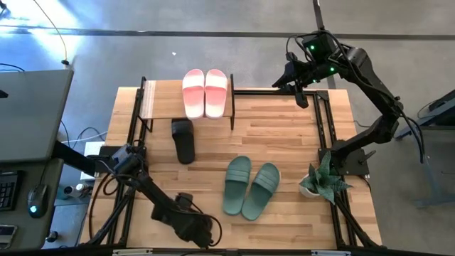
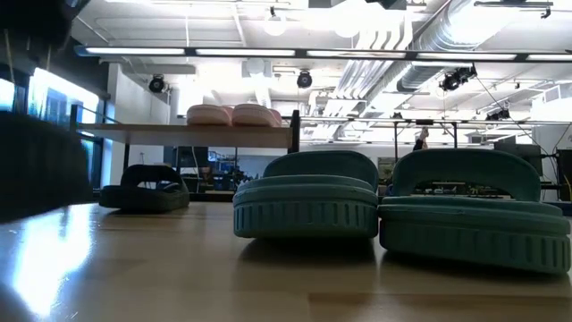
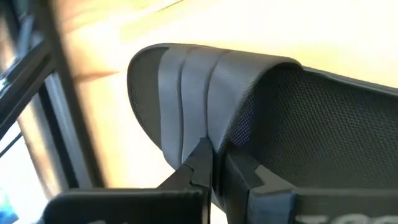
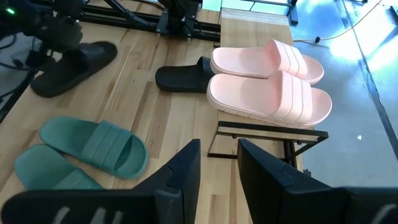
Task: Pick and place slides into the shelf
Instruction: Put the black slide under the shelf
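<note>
Butcher-block tabletop [image 1: 284, 135], high view: pink pair [image 1: 205, 92] on shelf [image 1: 153, 96], green pair [image 1: 250, 186] mid-table.
L wrist: my left gripper [image 3: 214, 163] pinches black slide [image 3: 249, 106] strap; next, carry to shelf.
R wrist: my right gripper [image 4: 219, 163] parted, empty.

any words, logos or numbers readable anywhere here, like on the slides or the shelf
None can be read.
Pink slides, green slides, black slide: straps show only plain ridges, no brand.
Shelf: bare wood, no label.
Keyboard beside the table: keys too small to read.
</note>
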You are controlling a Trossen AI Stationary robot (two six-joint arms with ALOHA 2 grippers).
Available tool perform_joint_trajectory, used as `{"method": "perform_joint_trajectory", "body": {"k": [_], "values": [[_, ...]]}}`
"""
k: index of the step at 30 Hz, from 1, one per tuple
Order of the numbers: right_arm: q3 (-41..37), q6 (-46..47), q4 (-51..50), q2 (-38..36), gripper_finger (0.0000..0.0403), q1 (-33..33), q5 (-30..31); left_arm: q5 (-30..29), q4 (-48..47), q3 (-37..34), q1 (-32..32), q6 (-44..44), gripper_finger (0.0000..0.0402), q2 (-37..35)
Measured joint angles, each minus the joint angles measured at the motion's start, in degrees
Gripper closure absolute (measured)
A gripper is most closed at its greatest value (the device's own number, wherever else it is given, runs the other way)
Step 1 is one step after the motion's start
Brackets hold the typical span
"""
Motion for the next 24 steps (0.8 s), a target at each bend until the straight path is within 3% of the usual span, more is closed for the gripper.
{"method": "perform_joint_trajectory", "body": {"k": [9,18,21,24], "values": [[0.0,0.0,0.0,0.0,0.0306,0.0,0.02,-15.69,0.12,12.61,0.07,16.0,0.04,0.0],[0.0,0.02,0.02,0.0,0.0306,-0.01,0.02,-29.9,0.25,31.76,0.46,37.04,0.0401,0.0],[0.0,0.02,0.02,0.0,0.0306,0.0,0.04,-34.6,3.46,29.1,0.47,39.51,0.0401,-4.82],[0.0,0.2,0.01,0.0,0.0306,0.0,0.11,-38.61,-0.77,29.58,0.36,37.65,0.0401,-8.19]]}}
